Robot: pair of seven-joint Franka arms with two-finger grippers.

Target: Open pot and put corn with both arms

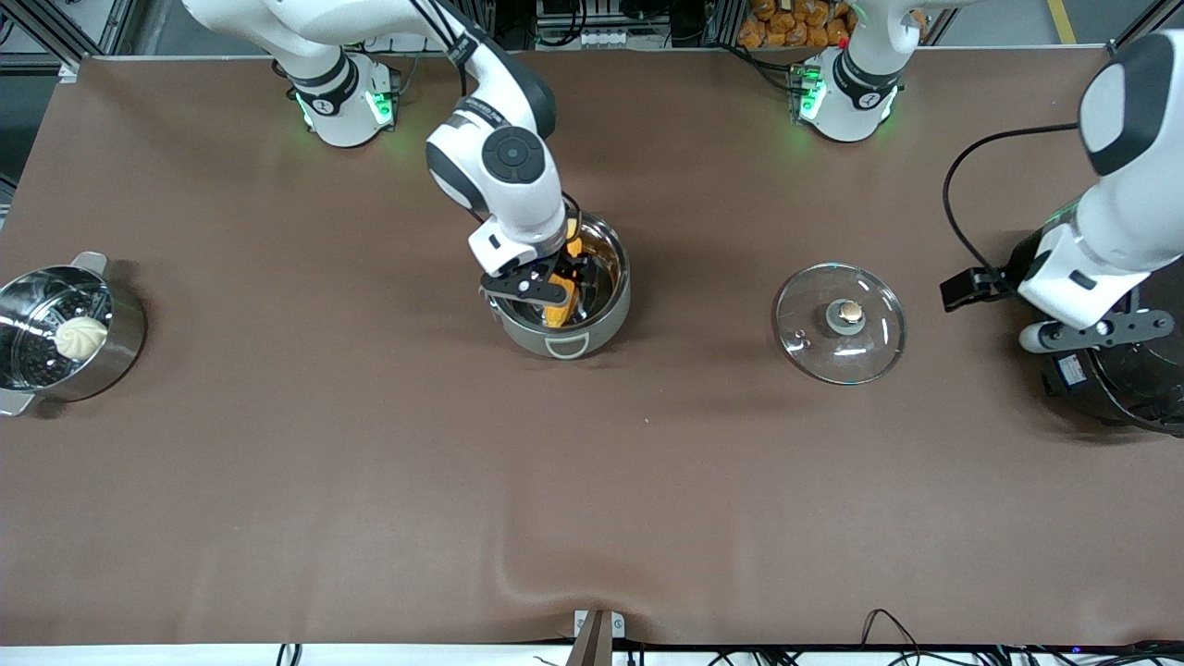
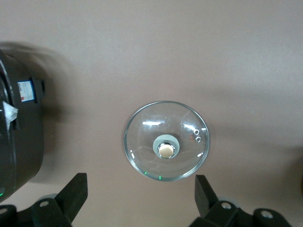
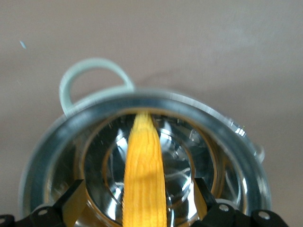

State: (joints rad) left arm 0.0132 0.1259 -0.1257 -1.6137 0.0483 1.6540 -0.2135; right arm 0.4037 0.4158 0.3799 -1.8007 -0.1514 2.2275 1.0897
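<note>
with corn [image 3: 144, 175] lying inside the pot [image 1: 606, 319], right gripper [image 3: 137, 201] fingers spread, released; left gripper [image 2: 141, 198] fingers spread, empty, over the rice cooker [image 1: 1124, 393] beside the lid [image 1: 840, 323].

place: robotics lab, not a kitchen
evidence: two white arms [image 1: 499, 166] bolted to brown-covered tabletop [image 1: 370, 481], green base lights
surround: aluminium framing, loose cables along the edges
props: cookware staged as test items

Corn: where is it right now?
The corn lies inside the open pot mid-table, under the right tool; the lid sits beside the pot, toward the left arm's end.
</note>
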